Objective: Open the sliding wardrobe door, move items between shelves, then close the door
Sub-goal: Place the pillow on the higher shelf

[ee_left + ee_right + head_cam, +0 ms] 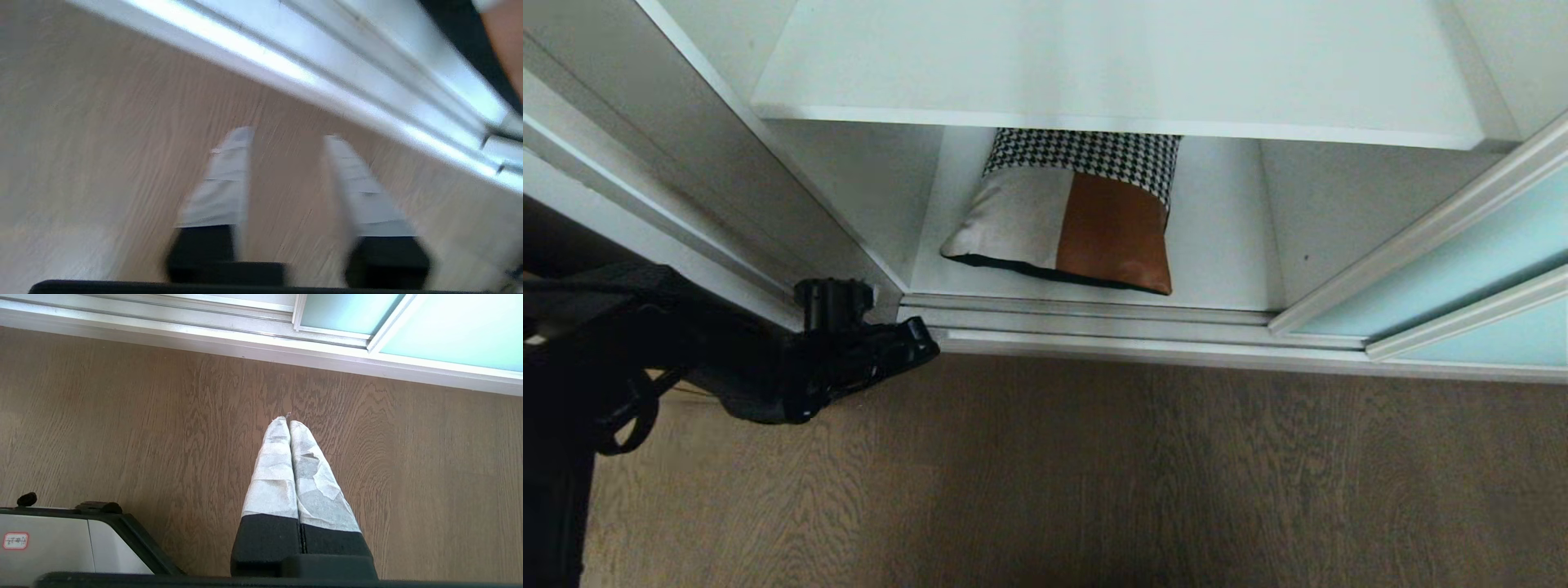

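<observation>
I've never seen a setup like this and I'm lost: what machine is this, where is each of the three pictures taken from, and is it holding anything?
It is a two-armed wheeled robot facing a wardrobe. One picture comes from its head camera, looking down. It shows the sliding wardrobe door pushed aside and a patchwork cushion lying on the lowest of the white shelves, under another shelf.

The other two come from cameras on its wrists. The left gripper has its fingers apart over the wood floor beside the wardrobe's bottom track, holding nothing. The right gripper is shut and empty above the floor.

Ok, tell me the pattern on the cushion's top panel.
Black-and-white houndstooth on the cushion; head view shows it best.
</observation>
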`<state>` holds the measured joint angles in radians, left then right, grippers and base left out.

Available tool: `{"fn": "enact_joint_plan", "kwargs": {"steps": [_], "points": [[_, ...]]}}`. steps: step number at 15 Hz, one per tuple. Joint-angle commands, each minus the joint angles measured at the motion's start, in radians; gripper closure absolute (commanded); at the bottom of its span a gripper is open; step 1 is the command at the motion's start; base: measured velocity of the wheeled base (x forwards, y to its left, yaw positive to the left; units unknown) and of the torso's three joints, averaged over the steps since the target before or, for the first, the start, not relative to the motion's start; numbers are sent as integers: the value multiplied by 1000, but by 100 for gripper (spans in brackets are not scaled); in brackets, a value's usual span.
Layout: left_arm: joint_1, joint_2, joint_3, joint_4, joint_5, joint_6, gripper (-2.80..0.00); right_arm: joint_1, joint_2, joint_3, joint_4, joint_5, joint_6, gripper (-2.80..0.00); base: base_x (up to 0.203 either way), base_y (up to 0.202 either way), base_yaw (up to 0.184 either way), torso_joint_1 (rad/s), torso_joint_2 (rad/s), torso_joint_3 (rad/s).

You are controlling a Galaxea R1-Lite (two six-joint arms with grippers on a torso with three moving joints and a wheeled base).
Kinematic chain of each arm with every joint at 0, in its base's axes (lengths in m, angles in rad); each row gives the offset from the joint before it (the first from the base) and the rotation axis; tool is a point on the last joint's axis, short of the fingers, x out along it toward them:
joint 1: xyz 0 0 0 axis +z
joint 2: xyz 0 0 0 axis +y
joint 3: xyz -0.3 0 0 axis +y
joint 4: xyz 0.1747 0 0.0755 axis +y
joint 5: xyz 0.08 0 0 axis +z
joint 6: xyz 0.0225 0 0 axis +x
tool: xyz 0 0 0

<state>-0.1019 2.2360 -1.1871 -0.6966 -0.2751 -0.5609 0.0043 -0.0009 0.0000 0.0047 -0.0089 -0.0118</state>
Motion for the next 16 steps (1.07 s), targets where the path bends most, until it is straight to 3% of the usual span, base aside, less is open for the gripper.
{"fn": "enact_joint_plan", "kwargs": {"steps": [1,4,8,16], "points": [[-4,110,-139,9,-1,-49,-280,0,-2,0,1,0,0,0,0,0,0,0,0,0],[-5,188,-281,27,4,-73,-280,0,-2,0,0,0,0,0,0,0,0,0,0,0],[-4,256,-446,30,5,-182,-280,0,-2,0,0,0,0,0,0,0,0,0,0,0],[6,339,-749,20,-25,-247,-280,0,-2,0,0,0,0,0,0,0,0,0,0,0]]}}
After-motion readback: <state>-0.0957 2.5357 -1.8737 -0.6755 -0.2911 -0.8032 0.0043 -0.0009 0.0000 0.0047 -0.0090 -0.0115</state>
